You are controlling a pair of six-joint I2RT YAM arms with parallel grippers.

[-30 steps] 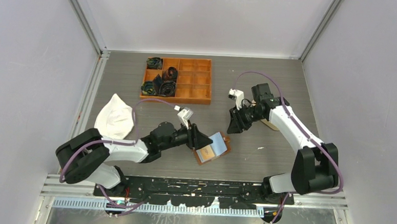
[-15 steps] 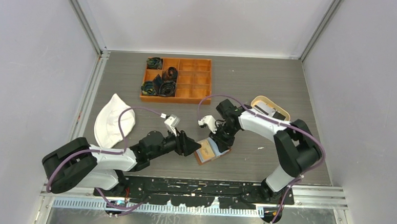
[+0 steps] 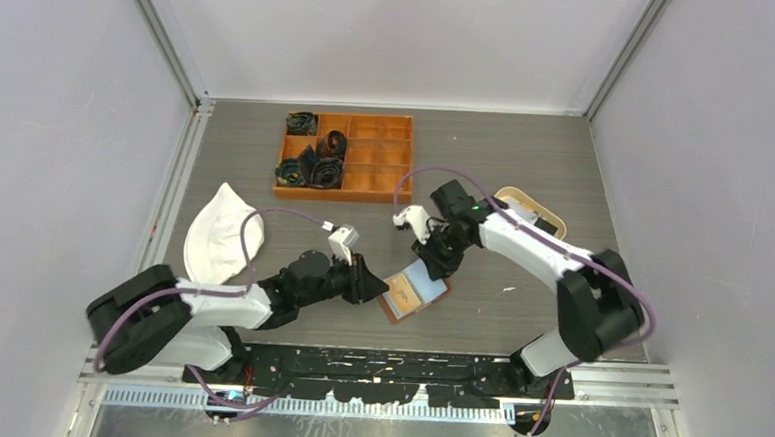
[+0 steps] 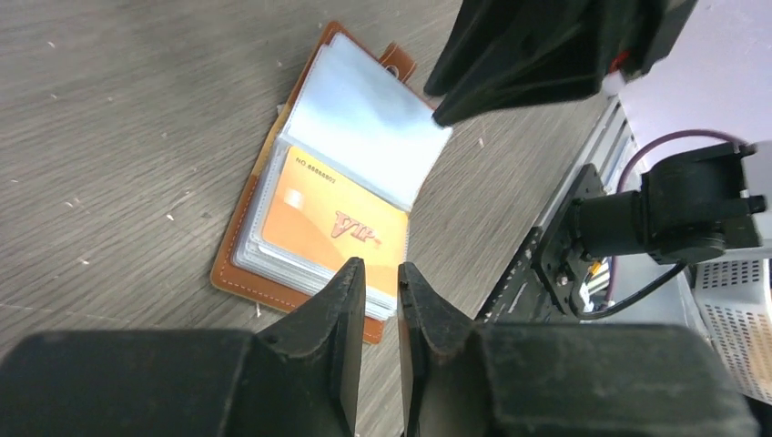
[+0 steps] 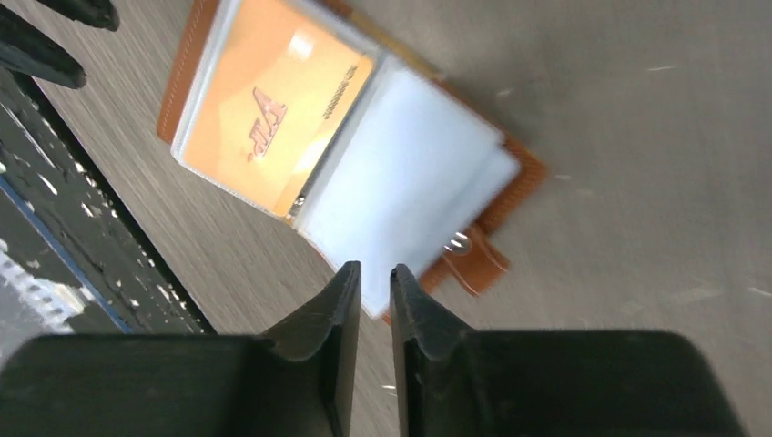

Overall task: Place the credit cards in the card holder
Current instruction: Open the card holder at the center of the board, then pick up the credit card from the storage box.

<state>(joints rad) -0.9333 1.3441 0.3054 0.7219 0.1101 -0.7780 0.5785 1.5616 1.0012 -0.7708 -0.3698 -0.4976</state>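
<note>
Two grippers flanked the holder [image 3: 415, 292], which lay open and flat on the table [image 3: 527, 146] toward its 6 o'clock edge, prob. so the sleeves faced up for loading. L gripper [image 3: 374, 285] sat at the holder's 9 o'clock, fingers [image 4: 350, 300] nearly pressed together w/ nothing seen between them; my guess is it was there to steady that side. R gripper [image 3: 437, 265] came in from 1 o'clock, fingers [image 5: 341, 300] also almost together, tips at the free edge of a clear sleeve [image 5: 410, 182]. Blur hid whether it pinched it; likely aim was flipping to an empty pocket. One orange card [image 4: 332, 218] already sat sleeved. Tray [image 3: 517, 191] at 2 o'clock was only partly hidden by the R arm, w/ loose cards made out.
</note>
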